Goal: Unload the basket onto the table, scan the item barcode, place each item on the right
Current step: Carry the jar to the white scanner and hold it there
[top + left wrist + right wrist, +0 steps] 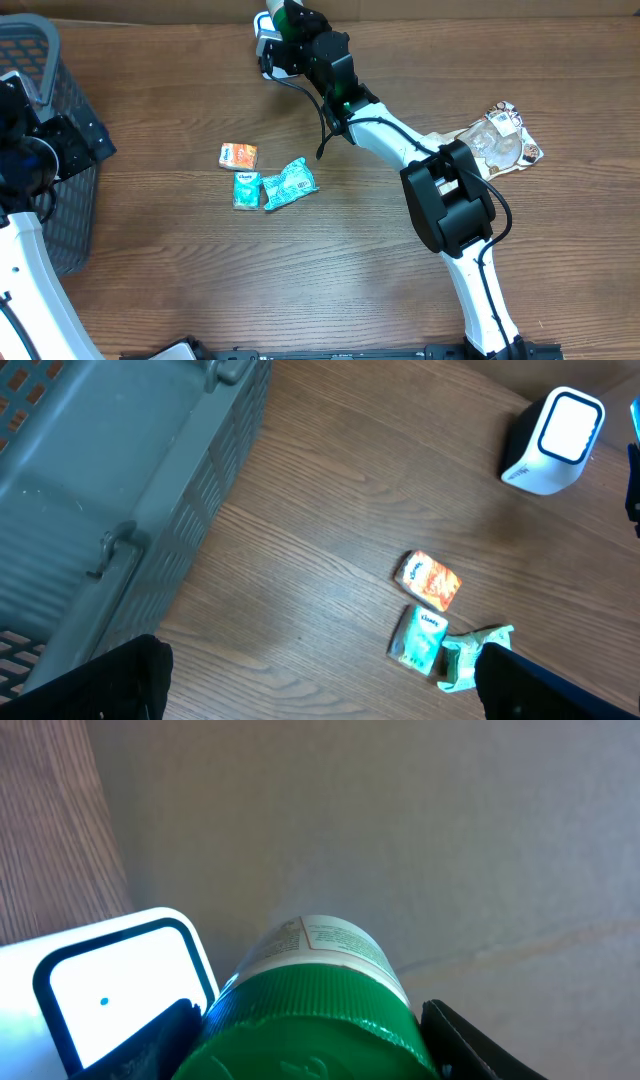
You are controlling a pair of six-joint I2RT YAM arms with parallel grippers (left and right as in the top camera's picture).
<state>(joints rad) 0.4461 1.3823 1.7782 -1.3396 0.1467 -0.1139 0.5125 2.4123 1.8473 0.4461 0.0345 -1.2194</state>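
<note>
My right gripper (310, 1045) is shut on a bottle with a ribbed green cap (310, 1020) and a white label. Its black fingers (150, 1045) press the cap's two sides. The bottle sits right beside the white barcode scanner (110, 980), whose lit window faces the camera. Overhead, the bottle (290, 15) and the scanner (268, 45) are at the table's far edge. My left gripper (320, 695) hangs open over bare wood near the basket, with nothing between its fingers.
A grey plastic basket (40, 60) stands at the left edge. An orange packet (238, 156), a teal packet (246, 189) and a crumpled teal pouch (289, 183) lie mid-table. A clear snack bag (503, 142) lies at the right.
</note>
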